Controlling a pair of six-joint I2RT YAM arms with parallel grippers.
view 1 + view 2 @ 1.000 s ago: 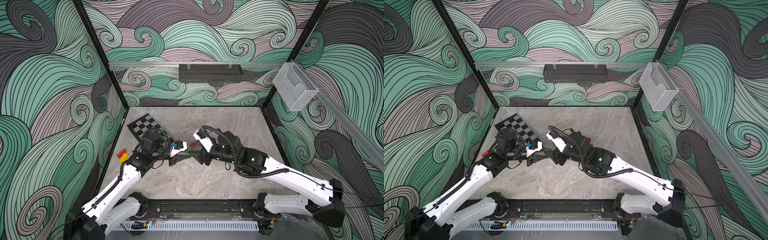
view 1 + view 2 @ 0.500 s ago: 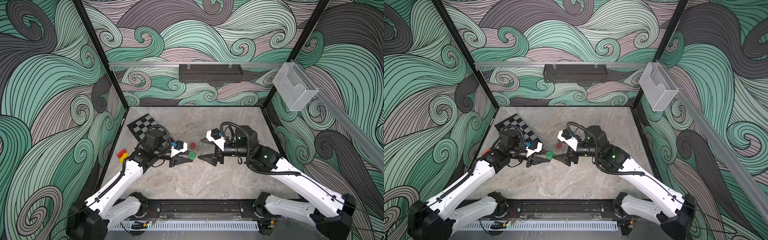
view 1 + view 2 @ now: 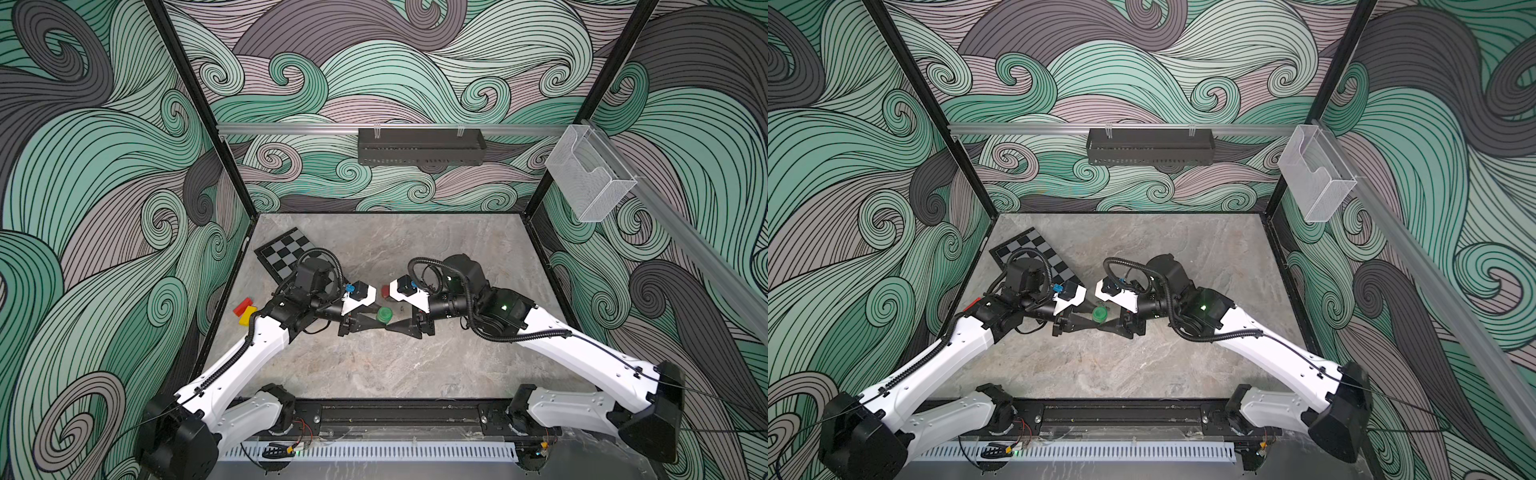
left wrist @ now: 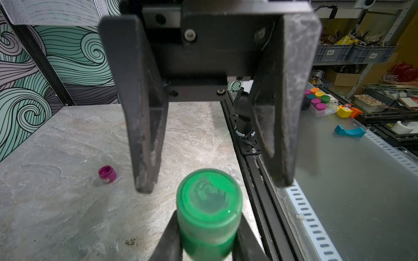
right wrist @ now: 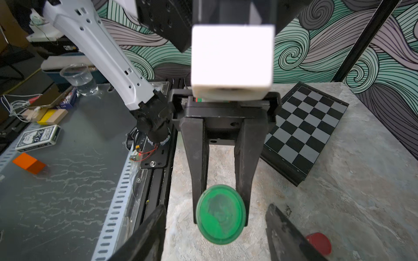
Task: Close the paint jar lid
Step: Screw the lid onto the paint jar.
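Above the marble table (image 3: 374, 365), the left gripper (image 3: 376, 322) pinches the green paint jar (image 4: 208, 226) upright, lid (image 5: 220, 217) facing up, across from the right gripper (image 4: 213, 187) at 3 o'clock, whose jaws stand wide and clear of it.

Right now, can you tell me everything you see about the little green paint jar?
The green paint jar is small and round, and looks like see-through plastic smeared with green paint inside. The left gripper has its jaws shut on the jar's sides and seems to hold it off the table. Its flat round end faces up, and the right gripper's open jaws sit close by without touching it.
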